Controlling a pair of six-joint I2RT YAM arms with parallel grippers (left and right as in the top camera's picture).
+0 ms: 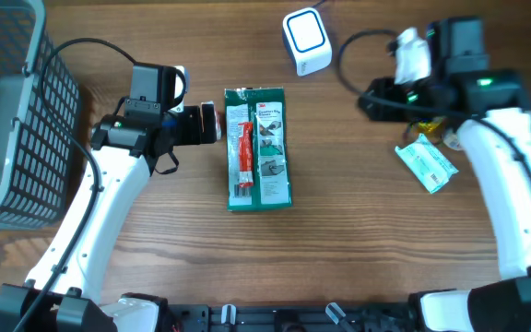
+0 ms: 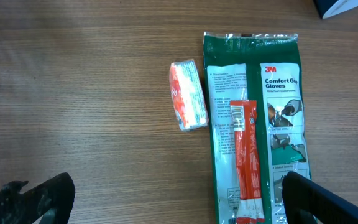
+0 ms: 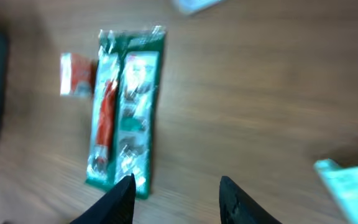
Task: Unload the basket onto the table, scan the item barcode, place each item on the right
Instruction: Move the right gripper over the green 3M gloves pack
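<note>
Hovering my left gripper (image 1: pixel 208 124) wide open just beside the glove pack (image 1: pixel 267 148), which lies flat mid-table, probably so I can grab it from the side. Its long axis runs straight away from me, header end toward the scanner (image 1: pixel 306 40), with a red stick (image 1: pixel 244 155) lying along it. My right gripper (image 3: pixel 176 193) hangs near the scanner, fingers apart, holding nothing.

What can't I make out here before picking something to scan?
- Orange packet: only partly visible in overhead; the left arm covers the rest.
- Glove pack: lower end cut by the left wrist view's edge; blurred in right wrist view.
- Red stick: print too small to read in any view.
- Green packet: blurred and edge-cut in right wrist view.
</note>
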